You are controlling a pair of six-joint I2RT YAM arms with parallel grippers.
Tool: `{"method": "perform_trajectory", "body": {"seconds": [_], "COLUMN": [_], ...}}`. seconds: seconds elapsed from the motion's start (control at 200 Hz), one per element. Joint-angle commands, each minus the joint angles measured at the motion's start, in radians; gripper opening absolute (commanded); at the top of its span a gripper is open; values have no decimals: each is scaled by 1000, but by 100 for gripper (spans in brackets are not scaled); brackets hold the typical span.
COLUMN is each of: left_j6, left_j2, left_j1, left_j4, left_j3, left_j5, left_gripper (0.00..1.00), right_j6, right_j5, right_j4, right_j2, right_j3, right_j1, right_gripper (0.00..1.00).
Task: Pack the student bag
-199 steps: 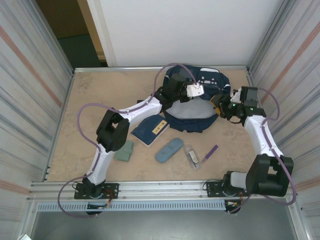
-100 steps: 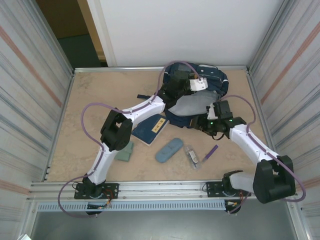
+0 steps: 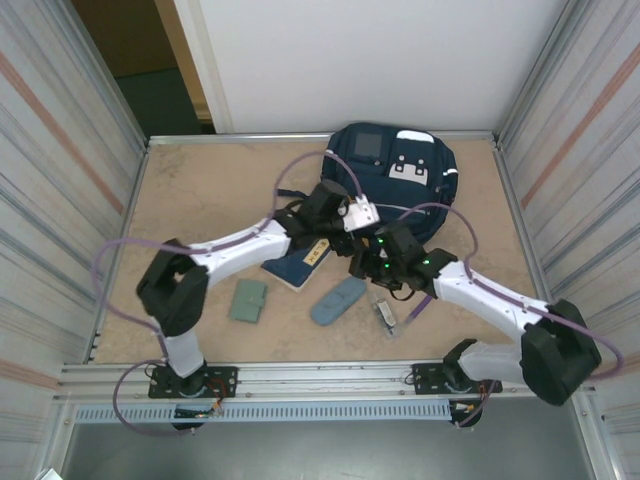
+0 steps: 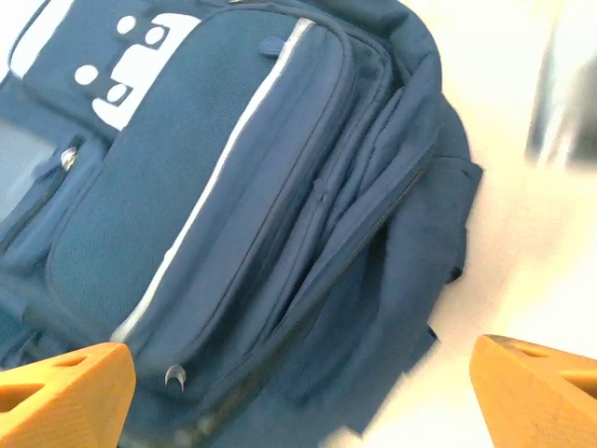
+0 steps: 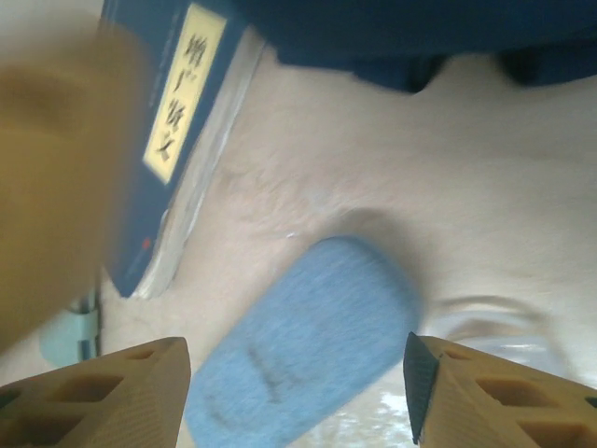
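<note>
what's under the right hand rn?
Blue-grey oval fabric case directly below the open right hand, navy booklet with yellow label beside it. Anything beneath the case is covered.

The top camera sits high above and behind the arm bases [image 3: 188,380], looking down and forward from afar over the whole tabletop [image 3: 200,190], taking in the left end effector [image 3: 362,214] and the right end effector [image 3: 366,266]. The left wrist camera rides behind the left end effector [image 4: 298,401], facing out between its spread fingertips, very near the bag [image 4: 233,187] ahead of it. The right wrist camera looks past the right end effector [image 5: 298,397], close over the case [image 5: 298,364] below between its fingertips, the booklet [image 5: 177,121] ahead to one side and the bag's edge [image 5: 420,28] farther ahead. The top view shares the bag [image 3: 400,165] with both wrist views, and the case [image 3: 338,300] and booklet [image 3: 298,258] with the right wrist view.
</note>
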Motion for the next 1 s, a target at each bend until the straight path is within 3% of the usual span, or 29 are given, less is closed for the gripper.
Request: {"method": "perform_trajectory", "body": {"seconds": [0.0,0.145,0.311,0.391,0.541,0.732,0.827,0.902,0.997], "left_j6": [-339,-608,-637,-625,-631,-652,-666,-669,-685], "left_j2": [-134,-136,-11,71,171,211,214,209,183], "left_j1": [121,335,467,481,482,490,511,521,526], "left_j4": [-292,-406,-407,-459,-534,-582,-557,-534,-511], "left_j3": [29,-36,-62,-21,15,28,1,-25,-54], "left_j5": [68,154,298,309,303,329,475,607,685], "left_gripper": [95,92,91,91,91,91,87,77,63], "right_j6": [112,141,121,108,72,33,8,-16,-38], "right_j5": [68,58,63,51,26,-51,-110,-133,-146], "right_j4": [60,116,126,125,91,152,207,226,236], "right_j2": [114,334,546,621,717,728,732,741,755], "right_j3": [96,220,360,408,460,427,409,408,414], "right_j1": [69,100,102,107,115,90,74,69,71], "right_gripper": [59,48,49,44,23,19,18,17,16]}}
